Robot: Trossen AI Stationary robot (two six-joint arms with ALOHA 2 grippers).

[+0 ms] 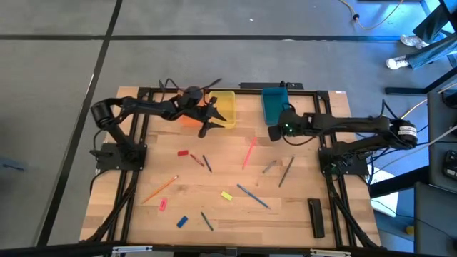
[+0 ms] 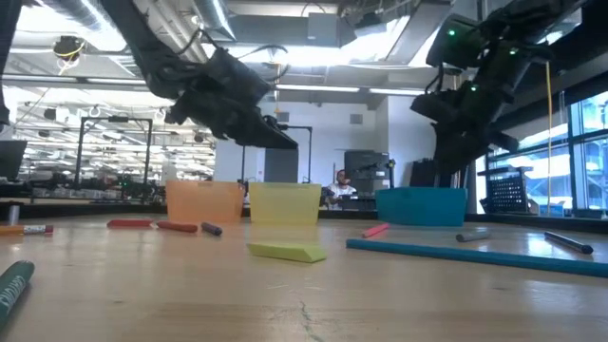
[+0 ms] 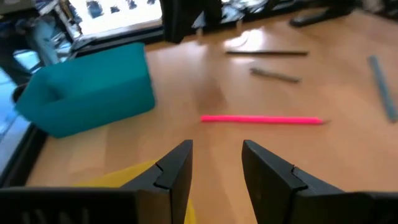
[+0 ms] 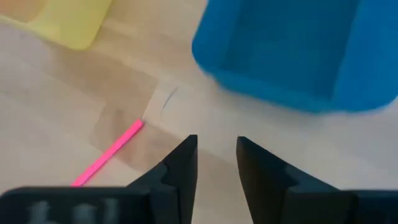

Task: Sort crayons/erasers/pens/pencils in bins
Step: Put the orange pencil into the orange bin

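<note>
Left gripper (image 3: 214, 165), jaws apart and empty, above the yellow bin (image 1: 223, 107); pink pencil (image 3: 261, 119) and teal bin (image 3: 87, 90) beyond. Right gripper (image 4: 216, 163), jaws apart and empty, just short of the teal bin; erasers (image 1: 226, 195) scattered on the table (image 1: 300, 218), well apart from both

No text, label, brand, number or sign can be read in any view. A green crayon (image 2: 13, 285) at the near edge of the low view carries light marks on its wrapper, but they are too blurred to make out. Screens and fittings in the room behind the worktop (image 2: 304, 294) show no legible writing.
</note>
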